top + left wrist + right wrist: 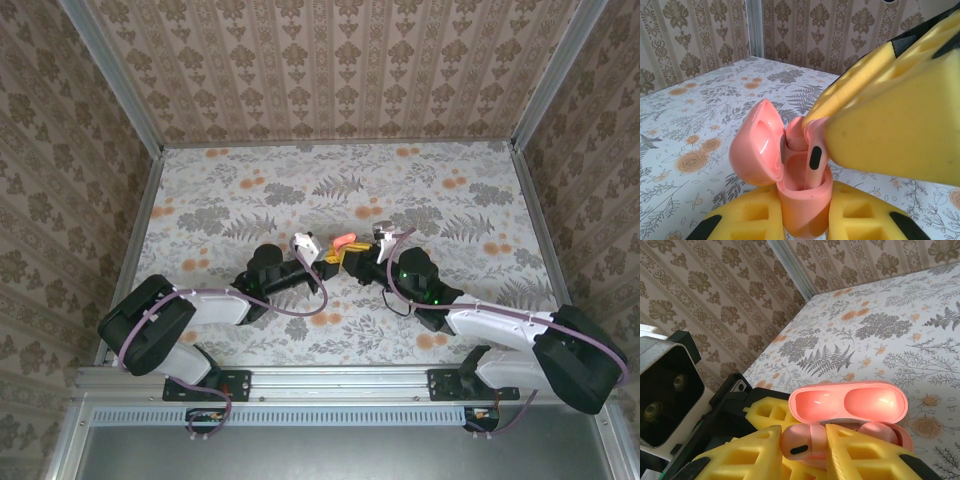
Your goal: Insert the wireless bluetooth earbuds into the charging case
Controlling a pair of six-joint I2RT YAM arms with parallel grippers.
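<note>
This is a robot test booth in a lab. Wallpapered panels (330, 70) fixed between bare metal posts (112, 75) box in a table (250, 200) with a floral cover. Two robot arms (215, 305) are bolted to a metal rail (330, 383) along its near edge.

The table (230, 215) is covered in a pale cloth, printed all over with grey ferns (340, 186) and clusters of small orange flowers (250, 182). Behind the table and along its left and right sides stand walls papered in a brown damask pattern (340, 70). Silver metal posts (110, 75) rise at the table's two far corners. An aluminium rail (330, 380) runs along the table's near edge, with a slotted grey strip (330, 415) just outside it and a dark grey panel (330, 455) nearer still.
</note>
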